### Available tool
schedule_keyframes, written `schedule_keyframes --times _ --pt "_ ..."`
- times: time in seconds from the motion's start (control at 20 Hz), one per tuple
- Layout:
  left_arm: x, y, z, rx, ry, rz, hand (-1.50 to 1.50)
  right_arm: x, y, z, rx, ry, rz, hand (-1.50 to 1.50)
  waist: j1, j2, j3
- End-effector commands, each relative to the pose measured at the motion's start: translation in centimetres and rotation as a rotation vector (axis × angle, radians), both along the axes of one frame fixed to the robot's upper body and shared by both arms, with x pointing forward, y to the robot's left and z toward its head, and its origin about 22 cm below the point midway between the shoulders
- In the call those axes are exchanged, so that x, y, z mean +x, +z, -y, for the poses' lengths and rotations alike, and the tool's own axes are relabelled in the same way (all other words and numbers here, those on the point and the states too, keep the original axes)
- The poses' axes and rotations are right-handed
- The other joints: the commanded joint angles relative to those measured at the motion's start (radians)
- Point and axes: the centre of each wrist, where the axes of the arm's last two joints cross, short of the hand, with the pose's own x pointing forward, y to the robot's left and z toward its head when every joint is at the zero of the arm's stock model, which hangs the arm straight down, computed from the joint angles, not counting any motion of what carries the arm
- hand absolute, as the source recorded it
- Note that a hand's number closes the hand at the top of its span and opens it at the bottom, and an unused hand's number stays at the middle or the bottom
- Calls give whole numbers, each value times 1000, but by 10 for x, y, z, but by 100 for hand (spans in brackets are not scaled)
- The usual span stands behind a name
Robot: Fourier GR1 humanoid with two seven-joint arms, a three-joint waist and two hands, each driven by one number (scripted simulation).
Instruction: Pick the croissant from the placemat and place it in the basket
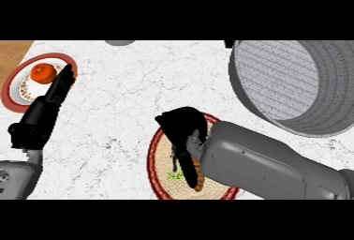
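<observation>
Right hand [183, 129] sits over the placemat [160, 161], fingers curled down onto the croissant [196, 176], whose long axis runs approx 12-to-6. Basket [290, 84] lies at 1 o'clock (well apart). Left hand [48, 110] rests open near a plate [17, 91] w/ an orange item.

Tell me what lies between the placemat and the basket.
In the head view, only bare white marble counter separates the placemat from the basket. The right hand hangs over the placemat, by the croissant.

Right hand [183, 129] pretty much covers the croissant [197, 180], only a brown sliver shows. Basket [290, 84] is cut off on the right.
</observation>
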Motion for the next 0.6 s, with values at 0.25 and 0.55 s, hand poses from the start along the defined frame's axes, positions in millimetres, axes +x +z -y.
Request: schedule_keyframes --times 0.25,0.55 --pt "2 3 2 -1 3 -14 0 -8 -45 9 -95 -13 -9 -150 -1 -1 0" --pt "-4 6 -1 -12 -1 -7 0 -12 -57 -7 -43 -38 26 -150 2 0 0"
